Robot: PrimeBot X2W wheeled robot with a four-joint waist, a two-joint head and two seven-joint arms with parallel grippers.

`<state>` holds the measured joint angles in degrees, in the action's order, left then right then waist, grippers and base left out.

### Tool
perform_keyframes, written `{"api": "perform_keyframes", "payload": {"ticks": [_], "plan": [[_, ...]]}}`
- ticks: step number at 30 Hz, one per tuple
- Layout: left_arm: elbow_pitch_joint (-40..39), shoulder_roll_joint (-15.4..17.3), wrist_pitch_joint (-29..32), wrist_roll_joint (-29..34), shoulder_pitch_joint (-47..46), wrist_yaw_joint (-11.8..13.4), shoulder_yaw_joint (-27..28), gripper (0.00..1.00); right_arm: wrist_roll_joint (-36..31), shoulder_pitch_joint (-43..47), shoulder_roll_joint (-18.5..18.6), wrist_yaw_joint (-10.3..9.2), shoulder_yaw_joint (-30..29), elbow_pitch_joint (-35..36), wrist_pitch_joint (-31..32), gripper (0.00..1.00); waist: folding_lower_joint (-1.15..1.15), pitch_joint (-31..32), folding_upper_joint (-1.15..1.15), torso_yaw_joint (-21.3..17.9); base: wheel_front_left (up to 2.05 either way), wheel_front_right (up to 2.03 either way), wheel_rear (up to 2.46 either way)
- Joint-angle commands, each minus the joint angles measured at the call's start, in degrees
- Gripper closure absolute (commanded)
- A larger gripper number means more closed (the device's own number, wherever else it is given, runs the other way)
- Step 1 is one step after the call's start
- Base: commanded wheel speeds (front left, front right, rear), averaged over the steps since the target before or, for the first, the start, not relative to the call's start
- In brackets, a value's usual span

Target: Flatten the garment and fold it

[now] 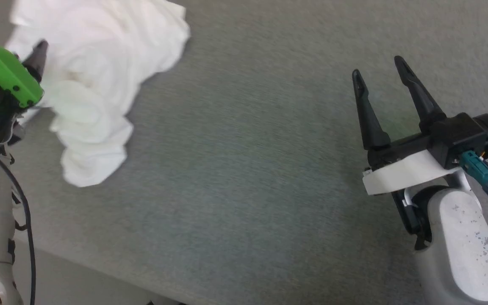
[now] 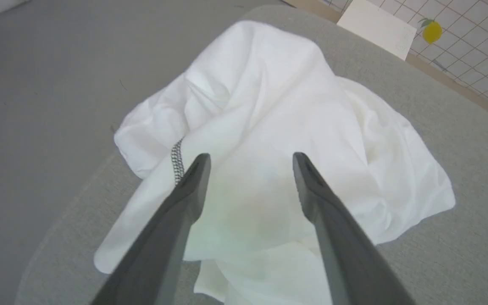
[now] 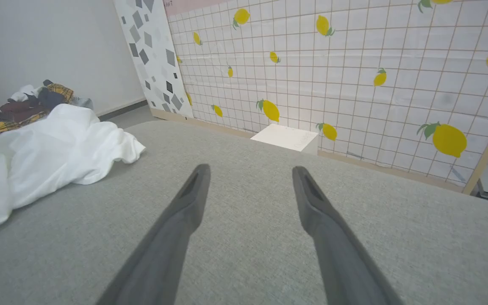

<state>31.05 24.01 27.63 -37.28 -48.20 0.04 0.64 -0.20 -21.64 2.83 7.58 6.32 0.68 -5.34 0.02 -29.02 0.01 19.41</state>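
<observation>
I see one container: a white box [image 3: 288, 137] beyond the table's far edge, against the lemon-print wall [image 3: 354, 84]. Its top is closed, so I cannot tell the contents.

The garment [image 1: 95, 84] lies crumpled at the table's [image 1: 248, 169] far left corner.

The left gripper [image 2: 250, 157] is above the garment with its fingers spread wide and nothing clamped between them. I cannot tell whether the tips touch the cloth. The right gripper [image 1: 377, 67] is over bare table, well apart from the garment, with its fingers also wide and empty.

The left wrist view shows dark zigzag stitching [image 2: 177, 161] along one fold, just beside the left finger, and the grey floor [image 2: 36, 84] past the table's rounded corner. The right wrist view shows a pile of mixed clothes [image 3: 36, 99] behind the garment. Writing at the wall's top edge is too small to read.
</observation>
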Motion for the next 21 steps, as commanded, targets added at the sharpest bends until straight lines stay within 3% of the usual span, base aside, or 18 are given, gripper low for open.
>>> {"api": "perform_keyframes", "payload": {"ticks": [1,7,12,13,14,15,21], "plan": [[0.7,0.2,2.9,-1.6,0.0,1.1,0.6,0.0,0.1,-0.9,0.0,-0.09,0.1,0.1,-0.6,0.0,-0.02,-8.8,-0.01,-8.1,0.0,0.0,0.0],[1.0,-0.6,11.6,-5.3,3.8,5.1,2.1,0.0,0.6,-1.7,0.0,-0.09,-0.2,-0.7,-1.7,0.0,-0.02,-10.2,-0.01,-9.0,0.0,0.0,0.0],[-0.1,-1.5,16.9,-7.1,8.0,6.8,1.9,0.0,1.2,-1.9,0.0,-0.09,-0.8,-2.2,-2.6,0.0,-0.02,-8.6,-0.01,-8.9,0.0,0.0,0.0],[-0.7,-1.2,17.4,-7.0,8.8,6.7,1.7,0.27,1.4,-1.9,0.0,-0.09,-0.8,-2.5,-2.8,0.0,-0.02,-7.9,-0.01,-8.8,0.0,0.0,0.0],[-1.4,-0.7,16.8,-6.6,9.3,6.4,1.6,0.69,1.5,-1.8,0.0,-0.09,-0.8,-2.8,-3.0,0.0,-0.02,-7.2,-0.01,-8.8,0.0,0.0,0.0],[-2.3,0.1,14.9,-5.7,9.7,6.3,1.7,1.0,1.8,-1.8,0.0,-0.09,-0.9,-3.2,-3.3,0.0,-0.02,-6.3,-0.01,-8.7,0.0,0.0,0.0],[-5.6,5.1,-5.2,4.2,9.0,5.9,1.9,1.0,3.7,0.1,0.0,-0.09,-1.2,-6.1,-5.1,0.0,-0.02,1.2,-0.01,-8.8,0.0,0.0,0.0]]}}
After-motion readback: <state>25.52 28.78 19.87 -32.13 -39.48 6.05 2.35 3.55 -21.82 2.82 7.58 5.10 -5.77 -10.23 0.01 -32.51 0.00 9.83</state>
